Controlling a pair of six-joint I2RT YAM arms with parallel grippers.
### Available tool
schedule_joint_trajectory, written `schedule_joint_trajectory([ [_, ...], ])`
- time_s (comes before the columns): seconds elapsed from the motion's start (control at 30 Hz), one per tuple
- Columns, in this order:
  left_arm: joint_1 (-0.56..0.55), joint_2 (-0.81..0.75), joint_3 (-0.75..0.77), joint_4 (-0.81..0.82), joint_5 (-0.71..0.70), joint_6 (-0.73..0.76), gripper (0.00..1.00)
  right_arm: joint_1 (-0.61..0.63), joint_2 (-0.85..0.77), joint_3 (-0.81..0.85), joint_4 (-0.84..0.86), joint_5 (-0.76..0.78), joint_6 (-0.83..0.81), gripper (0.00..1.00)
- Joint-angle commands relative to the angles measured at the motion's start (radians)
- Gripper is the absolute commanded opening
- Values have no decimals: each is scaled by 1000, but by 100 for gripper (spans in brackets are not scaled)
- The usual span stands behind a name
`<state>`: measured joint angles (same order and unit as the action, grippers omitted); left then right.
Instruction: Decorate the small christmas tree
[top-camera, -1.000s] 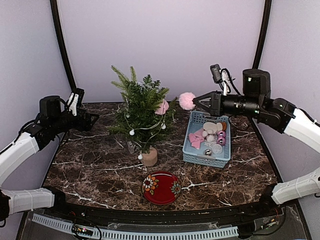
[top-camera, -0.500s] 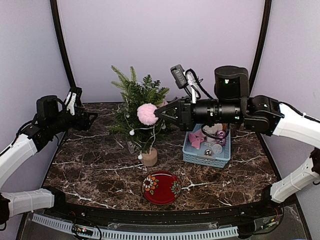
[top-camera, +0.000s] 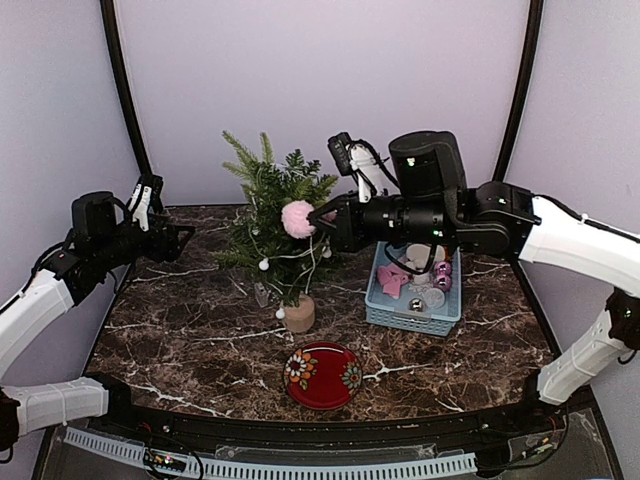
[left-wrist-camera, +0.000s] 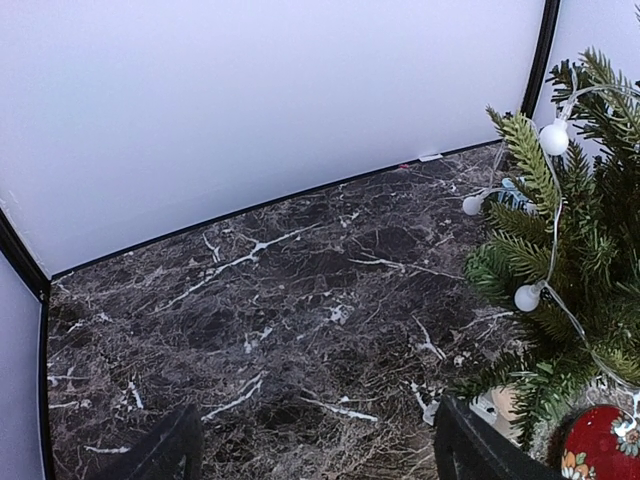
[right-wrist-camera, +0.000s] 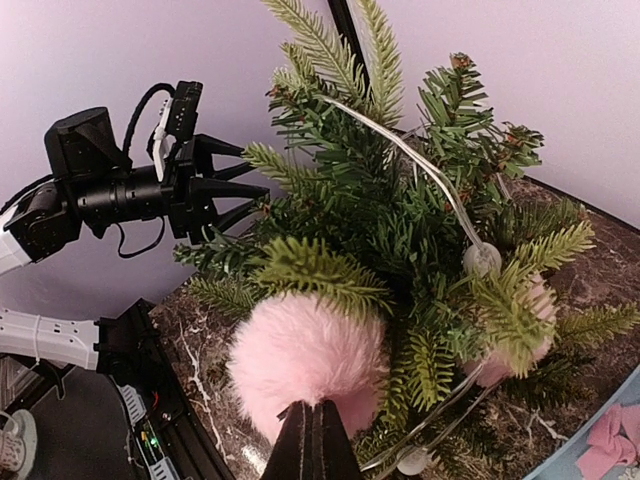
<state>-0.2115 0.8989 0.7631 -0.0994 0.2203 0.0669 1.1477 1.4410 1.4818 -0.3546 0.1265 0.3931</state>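
Observation:
The small christmas tree (top-camera: 283, 215) stands at the table's middle back on a light-wood stump (top-camera: 299, 314), strung with white bead lights. It also shows in the right wrist view (right-wrist-camera: 420, 200) and at the right of the left wrist view (left-wrist-camera: 570, 260). My right gripper (top-camera: 322, 222) is shut on a fluffy pink pom-pom (top-camera: 297, 218), pressed in among the tree's right branches (right-wrist-camera: 305, 360). A second pink pom-pom (right-wrist-camera: 520, 345) hangs in the tree. My left gripper (top-camera: 178, 238) is open and empty, hovering left of the tree.
A light blue basket (top-camera: 380, 300) with several ornaments stands right of the tree. A red flowered plate (top-camera: 322, 375) lies in front of the stump. Dark marble tabletop (left-wrist-camera: 280, 290), purple walls and black corner posts bound the space.
My right arm has swung left from above the basket, carrying the pink pom-pom into the tree's branches. My left arm has barely moved.

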Motion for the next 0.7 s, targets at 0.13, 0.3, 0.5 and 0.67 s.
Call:
schedule_joint_trajectory([
  [0.13,3,-26,-13,12,-2,-4,82,17,76,83,-55,75,5,0],
  [0.3,3,-26,-13,13,0,-4,82,19,91,90,-87,91,7,0],
  [0.5,3,-30,-14,13,2,-4,82,20,102,92,-114,99,11,0],
  [0.67,3,-31,-15,13,2,-4,82,21,103,108,-157,112,10,0],
])
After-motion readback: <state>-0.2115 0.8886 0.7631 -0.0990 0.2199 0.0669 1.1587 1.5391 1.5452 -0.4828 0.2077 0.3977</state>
